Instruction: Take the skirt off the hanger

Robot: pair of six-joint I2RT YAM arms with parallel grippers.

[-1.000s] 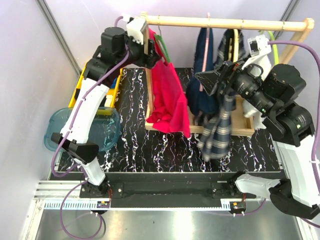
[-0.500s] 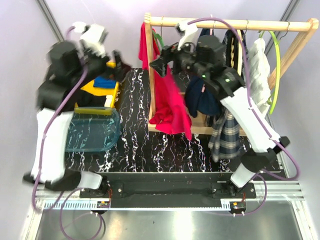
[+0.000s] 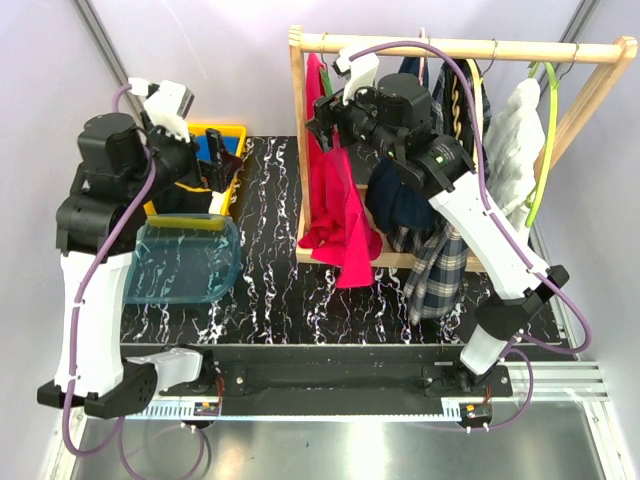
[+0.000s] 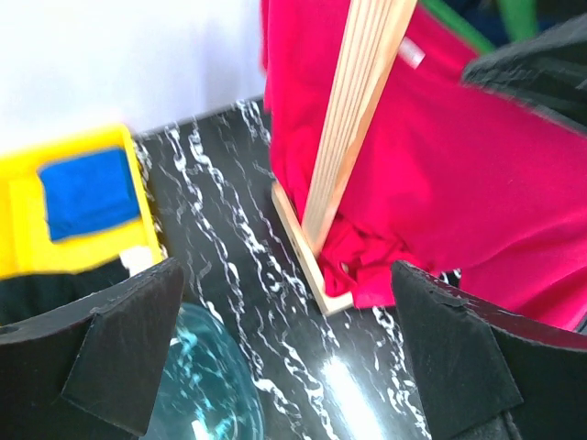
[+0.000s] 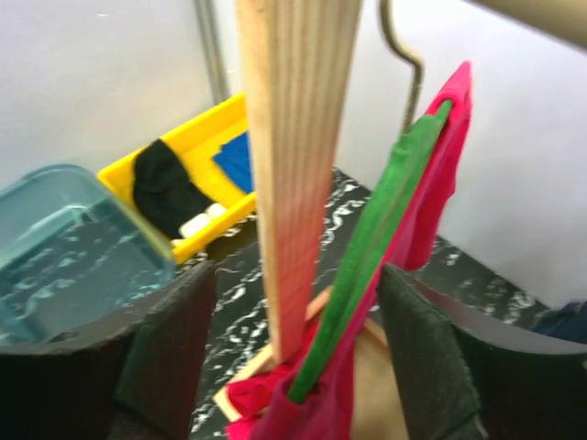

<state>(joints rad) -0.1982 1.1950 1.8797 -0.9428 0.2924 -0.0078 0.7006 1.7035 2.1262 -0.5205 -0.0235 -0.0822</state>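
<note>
Top external view shows the dark navy plaid cloth skirt (image 3: 438, 270) hanging at the right of the wooden rack (image 3: 560, 48), apparently on its pale yellow-cream thin hanger (image 3: 463, 92), so I judge the removal not begun, while the left gripper (image 4: 284, 348) stands open and empty and the right gripper (image 5: 295, 312) is closing around the red garment's green hanger.

Marbled table (image 3: 300, 300) with rack (image 3: 450, 46), bin (image 3: 185, 270), tray (image 3: 226, 129)

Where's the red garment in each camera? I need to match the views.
Top external: red garment hangs upper centre, at the left end of the wooden rack.
Left wrist: red garment fills the upper right.
Right wrist: red garment right of centre, on a green hanger.
Shared landmark: the rack's upright post beside it.
</note>
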